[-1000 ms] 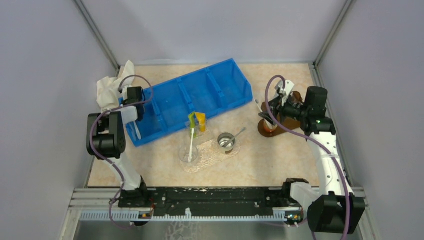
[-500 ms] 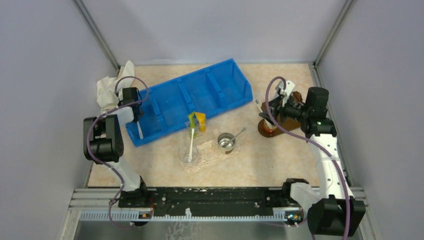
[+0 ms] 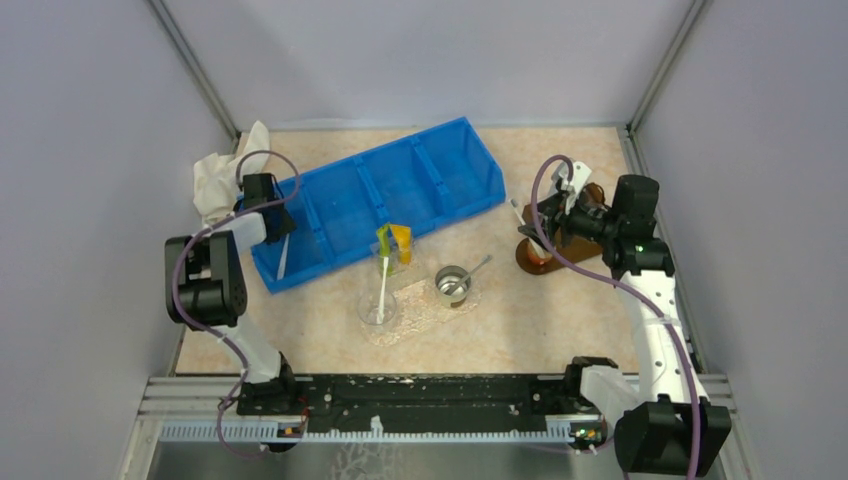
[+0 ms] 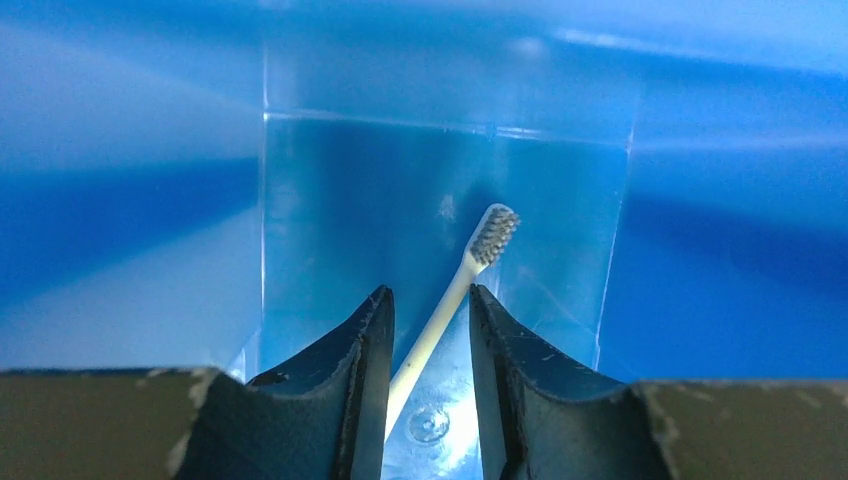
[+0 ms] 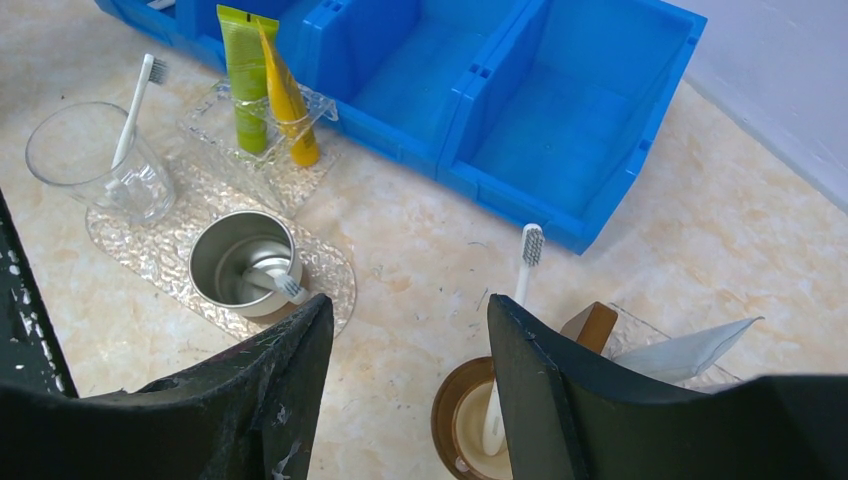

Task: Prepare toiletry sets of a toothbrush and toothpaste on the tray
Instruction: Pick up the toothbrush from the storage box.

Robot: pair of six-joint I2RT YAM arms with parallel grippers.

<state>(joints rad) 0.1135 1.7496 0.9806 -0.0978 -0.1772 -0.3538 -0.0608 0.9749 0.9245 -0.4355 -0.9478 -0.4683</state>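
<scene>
Beige speckled counter [image 3: 560,330], grey walls. Left hand [image 4: 430,300] part-open astride toothbrush [image 4: 438,325] handle in blue bin [image 4: 150,200], not clamped; right hand [image 5: 410,390] wide open, empty.

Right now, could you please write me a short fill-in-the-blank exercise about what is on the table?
1. The left end effector straddles a toothbrush inside the ___ bin.
2. The green tube stands beside a ___ one in the clear holder.
3. In the glass cup, another toothbrush stands with its bristles pointing ___.
4. The right end effector has its jaws ___ and holds nothing.
Missing words: blue; yellow; up; open.
</scene>
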